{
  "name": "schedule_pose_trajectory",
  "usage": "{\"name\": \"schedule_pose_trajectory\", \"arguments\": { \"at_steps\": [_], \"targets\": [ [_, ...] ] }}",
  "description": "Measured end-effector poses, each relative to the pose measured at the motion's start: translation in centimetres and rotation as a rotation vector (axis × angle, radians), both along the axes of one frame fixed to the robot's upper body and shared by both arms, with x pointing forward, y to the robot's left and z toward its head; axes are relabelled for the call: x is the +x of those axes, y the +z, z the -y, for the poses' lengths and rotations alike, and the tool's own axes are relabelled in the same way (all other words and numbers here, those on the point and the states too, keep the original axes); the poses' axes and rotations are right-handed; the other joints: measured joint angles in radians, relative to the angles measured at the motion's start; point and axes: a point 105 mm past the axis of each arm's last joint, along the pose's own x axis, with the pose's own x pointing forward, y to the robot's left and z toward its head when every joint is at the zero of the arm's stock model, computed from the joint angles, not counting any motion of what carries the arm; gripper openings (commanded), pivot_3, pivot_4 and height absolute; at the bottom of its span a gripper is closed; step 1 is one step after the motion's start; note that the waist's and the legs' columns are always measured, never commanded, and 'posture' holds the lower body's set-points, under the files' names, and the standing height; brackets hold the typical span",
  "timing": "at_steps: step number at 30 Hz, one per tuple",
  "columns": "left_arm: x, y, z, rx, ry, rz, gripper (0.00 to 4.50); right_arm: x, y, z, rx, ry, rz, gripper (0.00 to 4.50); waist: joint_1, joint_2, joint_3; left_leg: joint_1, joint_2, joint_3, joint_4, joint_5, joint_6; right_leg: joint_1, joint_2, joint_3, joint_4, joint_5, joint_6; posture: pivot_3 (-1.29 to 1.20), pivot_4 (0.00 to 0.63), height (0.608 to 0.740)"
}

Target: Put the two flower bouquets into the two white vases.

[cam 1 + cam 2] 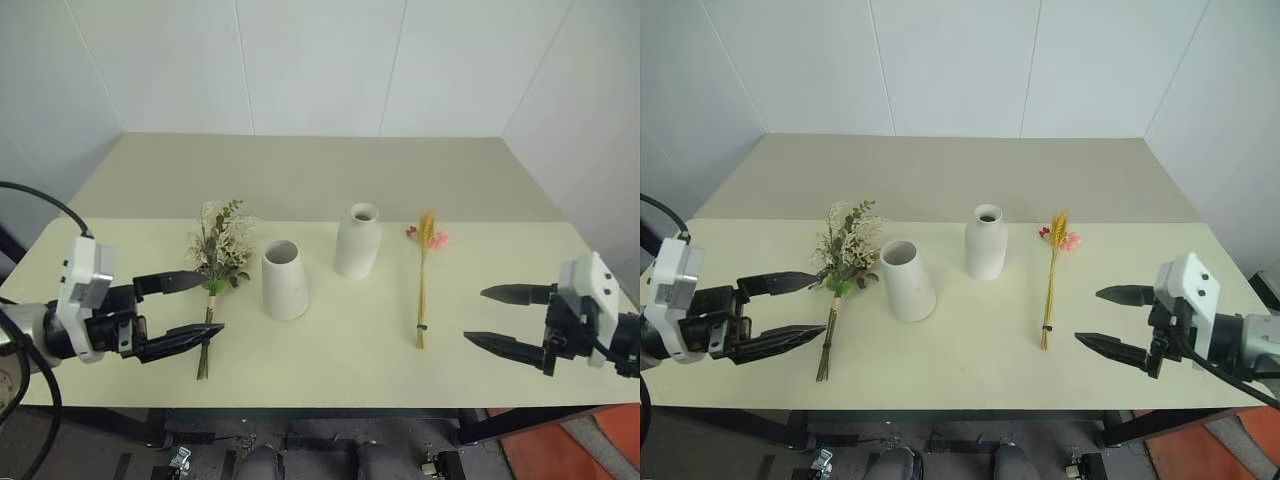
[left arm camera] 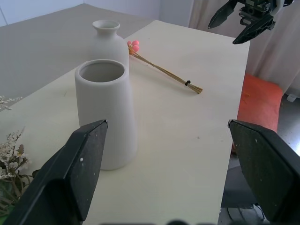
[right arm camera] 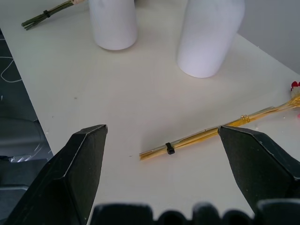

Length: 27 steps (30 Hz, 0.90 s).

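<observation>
Head view: the left gripper (image 1: 192,306) is spread wide and empty above the table, left of the cone vase (image 1: 284,279). The right gripper (image 1: 495,317) gapes empty near the table's (image 1: 330,360) front-right edge. Beyond the cone vase stand the bottle vase (image 1: 357,241) and the wheat bouquet (image 1: 424,282), lying flat.

Left wrist view: bare tabletop lies right of the cone vase.

Right wrist view: the wheat stalks lie between the fingers (image 3: 77,171), untouched.

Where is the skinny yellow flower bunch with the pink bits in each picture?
Left eye view: the golden bunch lies flat on the table, right of the bottle-shaped vase.
Right eye view: the same, lying right of that vase.
Left wrist view: it lies beyond the cone vase, pink blossoms beside the bottle-shaped vase.
Right wrist view: its stalks lie between the right gripper's fingers.
Shared landmark: the bottle-shaped vase.
</observation>
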Motion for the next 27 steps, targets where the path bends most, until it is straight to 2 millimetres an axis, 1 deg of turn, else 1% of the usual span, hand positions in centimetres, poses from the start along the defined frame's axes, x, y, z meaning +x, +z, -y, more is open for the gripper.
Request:
{"name": "schedule_pose_trajectory", "arguments": {
  "at_steps": [11, 17, 21, 23, 27],
  "targets": [
    [0.0, 0.1, 0.0, 0.010, -0.010, -0.001, 4.48, -0.1, -0.3, 0.0, 0.003, -0.011, -0.001, 4.50, 0.001, 0.000, 0.000, 0.000, 0.000, 0.000, 0.000, 0.000, 0.000, 0.000, 0.000, 0.000, 0.000, 0.000, 0.000, 0.00, 0.150, 0.740],
    [0.2, -0.1, -0.2, 0.020, 0.015, -0.003, 4.48, 0.4, 0.4, -0.1, 0.009, -0.010, 0.028, 4.50, 0.000, 0.000, 0.000, 0.000, 0.000, 0.000, 0.000, 0.000, 0.000, 0.000, 0.000, 0.000, 0.000, 0.000, 0.000, 0.00, 0.150, 0.740],
    [0.6, -1.0, -1.0, 0.063, 0.101, -0.018, 4.48, 0.8, 0.4, -0.4, 0.020, 0.003, 0.027, 4.50, -0.001, 0.000, 0.000, 0.000, 0.000, 0.000, 0.000, 0.000, 0.000, 0.000, 0.000, 0.000, 0.000, 0.000, 0.000, 0.00, 0.150, 0.740],
    [1.1, -1.4, -1.5, 0.093, 0.168, -0.020, 4.48, 1.1, 0.2, -0.4, 0.022, 0.007, 0.016, 4.50, 0.000, 0.000, 0.000, 0.000, 0.000, 0.000, 0.000, 0.000, 0.000, 0.000, 0.000, 0.000, 0.000, 0.000, 0.000, 0.00, 0.150, 0.740],
    [2.1, -2.2, -2.8, 0.181, 0.313, -0.049, 4.48, 1.8, 0.4, -0.4, 0.027, 0.020, 0.028, 4.50, 0.000, 0.000, 0.000, 0.000, 0.000, 0.000, 0.000, 0.000, 0.000, 0.000, 0.000, 0.000, 0.000, 0.000, 0.000, 0.00, 0.150, 0.740]
  ]
}}
